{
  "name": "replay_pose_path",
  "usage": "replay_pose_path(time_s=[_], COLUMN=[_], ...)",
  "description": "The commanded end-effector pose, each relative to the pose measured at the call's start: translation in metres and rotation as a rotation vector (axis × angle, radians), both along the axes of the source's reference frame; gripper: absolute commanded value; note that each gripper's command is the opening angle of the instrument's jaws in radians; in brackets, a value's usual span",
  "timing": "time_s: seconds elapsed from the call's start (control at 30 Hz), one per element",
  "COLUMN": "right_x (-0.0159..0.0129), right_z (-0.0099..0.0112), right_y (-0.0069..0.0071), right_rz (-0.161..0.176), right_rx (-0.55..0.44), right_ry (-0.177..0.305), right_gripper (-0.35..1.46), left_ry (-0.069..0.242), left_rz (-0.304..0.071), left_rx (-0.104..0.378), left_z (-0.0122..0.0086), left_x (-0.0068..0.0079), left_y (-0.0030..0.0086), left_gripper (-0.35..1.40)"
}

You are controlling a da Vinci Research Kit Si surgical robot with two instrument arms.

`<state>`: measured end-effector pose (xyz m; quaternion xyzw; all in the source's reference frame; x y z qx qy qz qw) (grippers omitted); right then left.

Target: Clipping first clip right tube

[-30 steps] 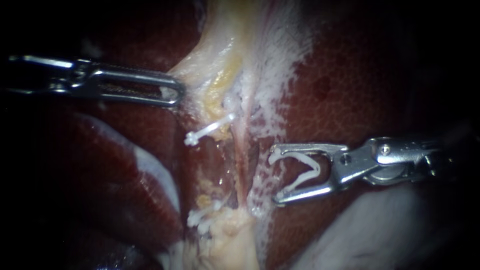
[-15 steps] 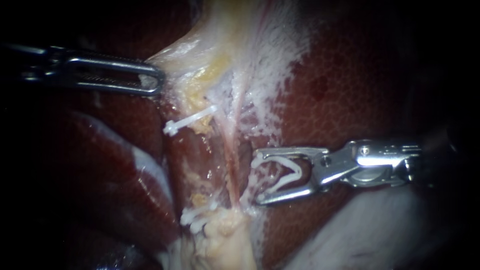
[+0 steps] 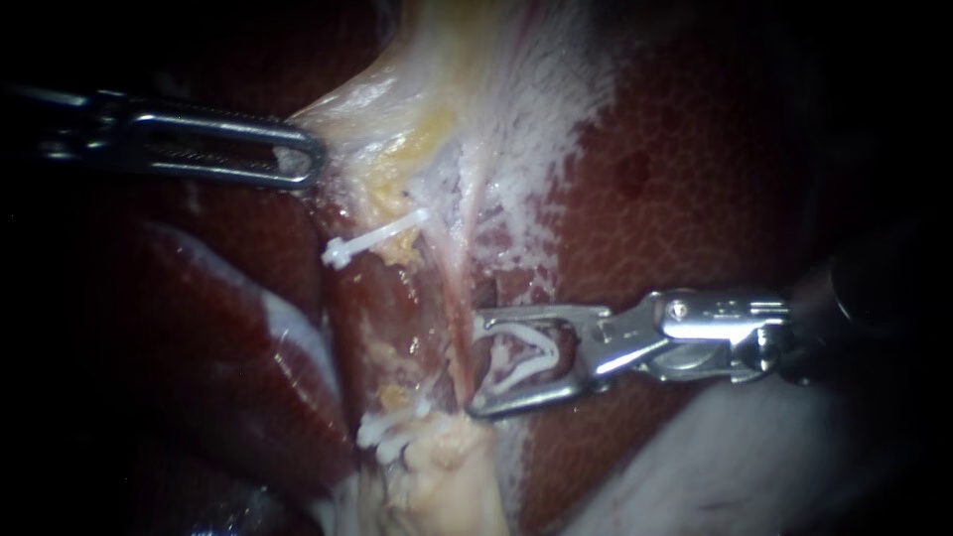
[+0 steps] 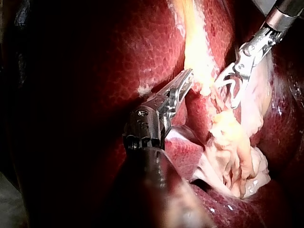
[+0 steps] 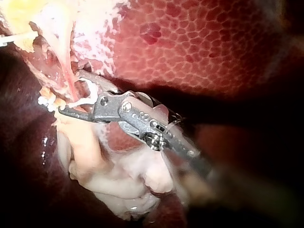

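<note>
The right tube (image 3: 459, 298) is a thin pink strand running down between the liver lobes. My right instrument (image 3: 475, 364) comes in from the right. Its jaws stand wide apart with an open white clip (image 3: 526, 355) seated between them, and their tips reach the tube from its right side. The right wrist view shows this instrument (image 5: 70, 92) with the tube (image 5: 71, 80) at the mouth of the clip (image 5: 88, 97). My left instrument (image 3: 298, 161) is shut on pale yellowish tissue (image 3: 357, 109) at the upper left and holds it taut; the left wrist view also shows it (image 4: 185, 84).
A shut white clip (image 3: 372, 238) sits across the strand left of the tube, and more white clips (image 3: 392, 432) lie lower down by a pale stump (image 3: 447, 476). Dark red liver (image 3: 695, 179) surrounds the site. A pale blurred mass (image 3: 715, 467) lies under the right shaft.
My right instrument has moved left with its clip until the jaw tips reach the tube. My left instrument drew the pale tissue slightly left, then held still.
</note>
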<state>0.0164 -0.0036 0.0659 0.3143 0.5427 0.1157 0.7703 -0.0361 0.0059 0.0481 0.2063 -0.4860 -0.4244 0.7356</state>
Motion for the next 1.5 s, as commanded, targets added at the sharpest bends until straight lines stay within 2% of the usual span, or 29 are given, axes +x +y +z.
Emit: replay_pose_path(time_s=[0.03, 0.43, 0.67, 0.83, 0.93, 1.07, 1.2, 1.33, 1.5], right_x=[0.0002, 0.0018, 0.0019, 0.0017, 0.0016, 0.0014, 0.0010, 0.0007, 0.0006], right_z=[-0.0001, -0.0017, -0.0030, -0.0028, -0.0026, -0.0021, -0.0015, -0.0011, -0.0008], right_y=[-0.0001, -0.0013, -0.0015, -0.0014, -0.0013, -0.0008, -0.0003, -0.0004, -0.0007], right_rz=[-0.004, -0.057, -0.047, -0.046, -0.045, -0.036, -0.038, -0.039, -0.038], right_rx=[0.006, 0.078, 0.119, 0.124, 0.129, 0.166, 0.166, 0.169, 0.173], right_ry=[0.001, 0.006, 0.011, 0.009, 0.007, -0.009, -0.009, -0.010, -0.009], right_gripper=[0.54, 0.51, 0.47, 0.44, 0.34, -0.05, -0.22, -0.29, -0.28], left_ry=[0.000, 0.002, 0.002, 0.002, 0.002, 0.002, 0.002, 0.002, 0.002], left_rz=[-0.001, -0.002, -0.003, -0.003, -0.003, -0.003, -0.003, -0.003, -0.003], left_rx=[0.000, 0.000, 0.000, 0.000, 0.000, 0.000, 0.000, 0.000, 0.000], left_z=[0.0000, 0.0002, 0.0002, 0.0002, 0.0002, 0.0003, 0.0003, 0.0003, 0.0003], left_x=[0.0000, 0.0001, 0.0002, 0.0002, 0.0002, 0.0002, 0.0002, 0.0002, 0.0002], left_y=[0.0000, 0.0001, 0.0001, 0.0001, 0.0001, 0.0001, 0.0001, 0.0001, 0.0002], left_gripper=[-0.35, -0.35, -0.35, -0.35, -0.35, -0.35, -0.35, -0.35, -0.35])
